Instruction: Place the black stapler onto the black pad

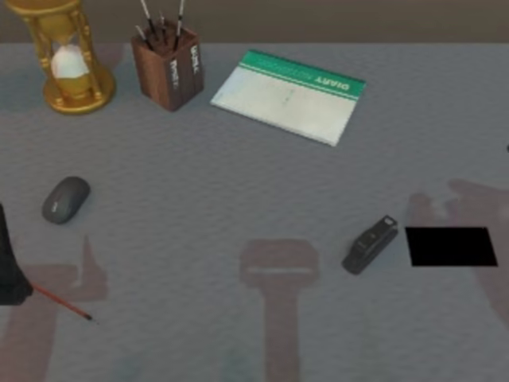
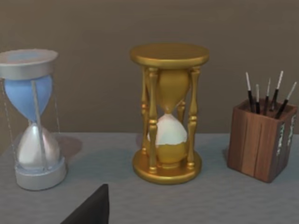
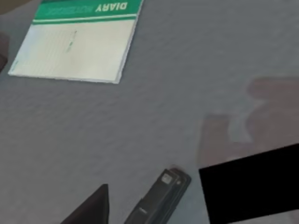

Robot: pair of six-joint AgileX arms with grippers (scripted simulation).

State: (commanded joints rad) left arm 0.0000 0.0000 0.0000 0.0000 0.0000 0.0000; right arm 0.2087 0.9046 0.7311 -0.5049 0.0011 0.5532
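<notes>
The black stapler [image 1: 371,244] lies flat on the grey table at the right, its lighter end pointing toward the black pad [image 1: 451,247]. A small gap separates the two. In the right wrist view the stapler [image 3: 159,198] sits just beside the pad [image 3: 252,186], and a dark edge of my right gripper [image 3: 92,209] hangs above the table to the stapler's side, touching nothing. The right arm is outside the top view; only its shadow falls near the pad. My left arm [image 1: 9,270] is parked at the left edge.
A white green-striped diary [image 1: 290,95] lies at the back. A wooden pen holder [image 1: 167,64] and a gold hourglass [image 1: 71,60] stand at the back left. A grey mouse [image 1: 65,199] and a red pencil [image 1: 64,302] lie at the left. A silver-blue hourglass [image 2: 32,126] shows in the left wrist view.
</notes>
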